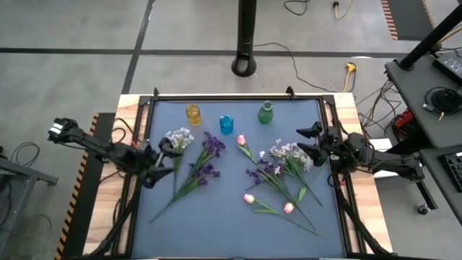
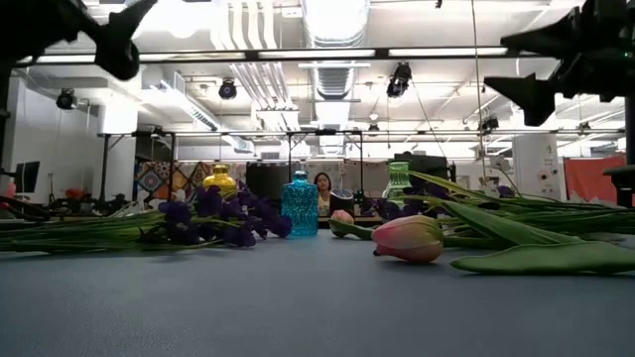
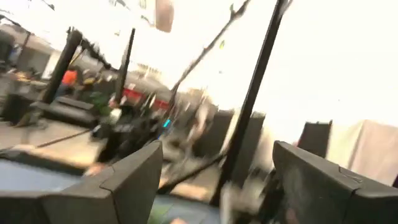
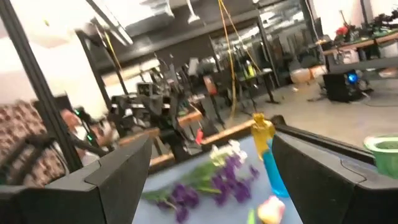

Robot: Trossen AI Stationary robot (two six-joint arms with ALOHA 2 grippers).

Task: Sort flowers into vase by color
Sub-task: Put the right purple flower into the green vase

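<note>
Green vase (image 4: pixel 384 152) cut by frame edge; person (image 2: pixel 322 184) behind blue vase (image 2: pixel 299 205).

Both arms are black, jointed, slim. Left arm (image 1: pixel 101 150) carries a white block at its base end, possibly a label. Gripper fingers (image 4: pixel 124 180) are dark, angular.

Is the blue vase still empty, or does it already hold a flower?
Empty. The blue vase stands upright with no stem in it; the flowers lie flat on the mat.

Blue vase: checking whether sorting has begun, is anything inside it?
No stem rises from the blue vase; the flowers lie flat on the table. Its inside below the neck is hidden.
</note>
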